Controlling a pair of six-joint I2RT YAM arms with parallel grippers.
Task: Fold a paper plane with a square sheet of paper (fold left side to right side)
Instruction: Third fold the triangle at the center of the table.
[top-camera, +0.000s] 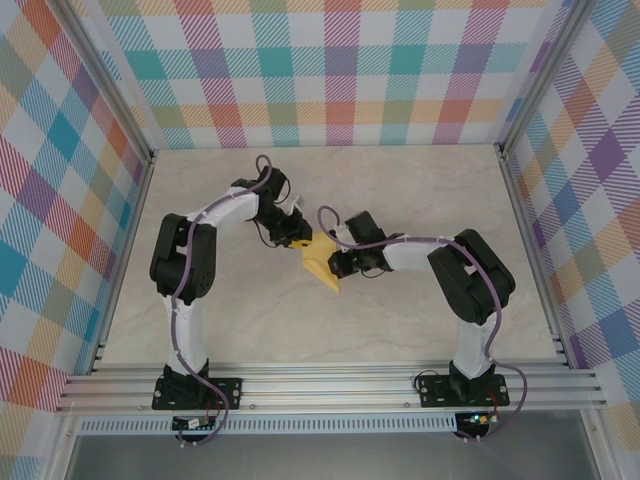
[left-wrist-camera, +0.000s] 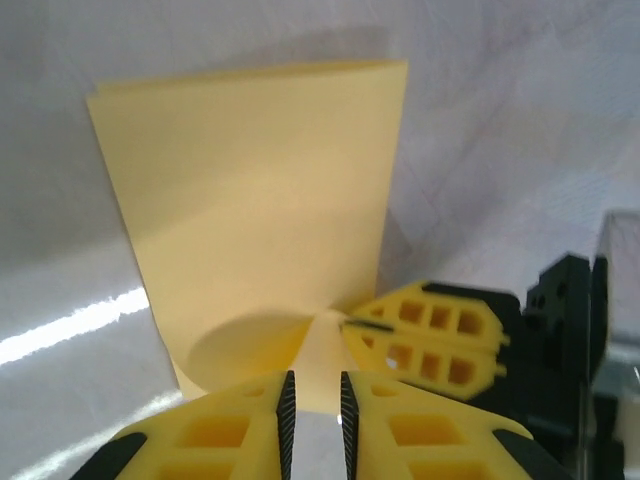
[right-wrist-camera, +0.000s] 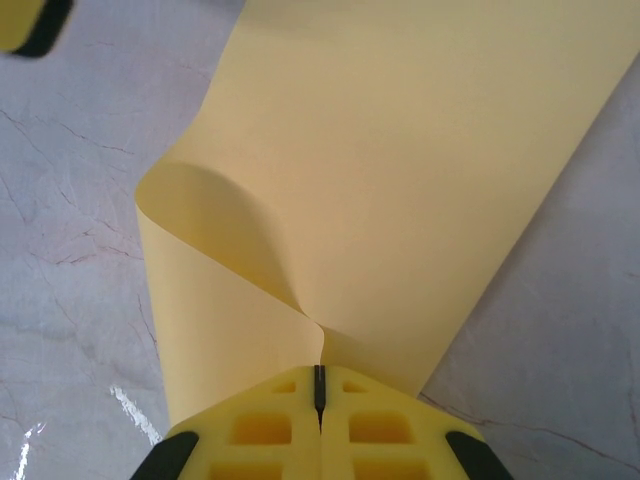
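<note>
We see a pale marbled counter (top-camera: 400, 330) walled by plaid panels (top-camera: 340, 70). The left arm (top-camera: 185, 260) and right arm (top-camera: 470, 275) bend inward until their tips nearly meet.

Between those tips lies the square sheet of paper (top-camera: 322, 265), plain yellow-orange. From the left end effector (left-wrist-camera: 318, 385) it stretches straight ahead as a tall doubled panel (left-wrist-camera: 260, 200), with two layers showing at its far edge. Ahead of the right end effector (right-wrist-camera: 320, 375) it fans out wide, with a loose curl bulging just to the left of the pinch (right-wrist-camera: 400, 150).

The right end effector is clamped tight on the sheet's near edge. The left one stands narrow, a slim gap between its pads, with the paper's edge reaching into that gap. The right end effector's yellow fingers (left-wrist-camera: 430, 335) crowd in just right of it.
</note>
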